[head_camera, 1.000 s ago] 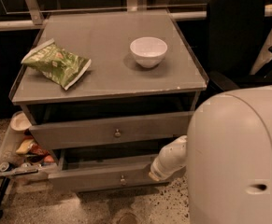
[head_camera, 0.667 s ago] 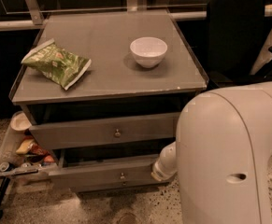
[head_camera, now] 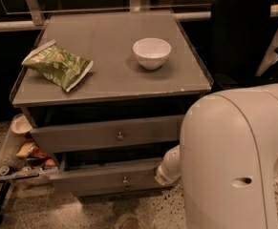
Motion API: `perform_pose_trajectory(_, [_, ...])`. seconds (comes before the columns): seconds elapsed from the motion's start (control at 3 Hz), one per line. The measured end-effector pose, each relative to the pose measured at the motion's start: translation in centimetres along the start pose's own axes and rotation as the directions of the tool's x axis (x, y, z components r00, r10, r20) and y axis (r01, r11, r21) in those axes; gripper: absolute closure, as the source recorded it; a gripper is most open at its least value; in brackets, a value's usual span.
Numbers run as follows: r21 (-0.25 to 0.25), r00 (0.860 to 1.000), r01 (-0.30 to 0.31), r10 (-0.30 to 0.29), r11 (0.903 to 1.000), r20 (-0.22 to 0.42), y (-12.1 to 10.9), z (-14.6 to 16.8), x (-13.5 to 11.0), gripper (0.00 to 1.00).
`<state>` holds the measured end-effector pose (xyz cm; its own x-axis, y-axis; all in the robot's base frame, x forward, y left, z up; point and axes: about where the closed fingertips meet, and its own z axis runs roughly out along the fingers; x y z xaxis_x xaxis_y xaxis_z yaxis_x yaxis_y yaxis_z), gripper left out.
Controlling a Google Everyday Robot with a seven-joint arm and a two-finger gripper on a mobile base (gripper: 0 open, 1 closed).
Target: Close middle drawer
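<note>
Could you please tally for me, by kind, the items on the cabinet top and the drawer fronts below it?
White bowl: 1
Green snack bag: 1
Grey drawer fronts: 3 (top drawer, middle drawer, bottom drawer)
Total: 5
The pincer sits at the middle drawer's right end.

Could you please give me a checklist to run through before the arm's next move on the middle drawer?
1. Middle drawer open, front pulled out: ok to push.
2. End effector at the front's right end: ok.
3. End effector touching the front: cannot tell.
4. Visible drawer inside free of objects: ok.
5. Push point centred near the knob: not ok, may skew.
6. Bowl and chip bag resting fully on the cabinet top: ok.
</note>
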<state>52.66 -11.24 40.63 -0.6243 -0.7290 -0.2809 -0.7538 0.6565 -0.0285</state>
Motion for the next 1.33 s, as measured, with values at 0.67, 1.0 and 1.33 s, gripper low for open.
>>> perform_pose_trajectory(0.67, [0.000,1.000,0.000,0.000,1.0000,0.000,0.00,0.00,0.00,0.12])
perform_pose_trajectory(1.0, [0.000,1.000,0.000,0.000,1.0000,0.000,0.01,0.00,0.00,0.00])
perform_pose_trajectory(1.33, [0.000,1.000,0.000,0.000,1.0000,0.000,0.01,0.01,0.00,0.00])
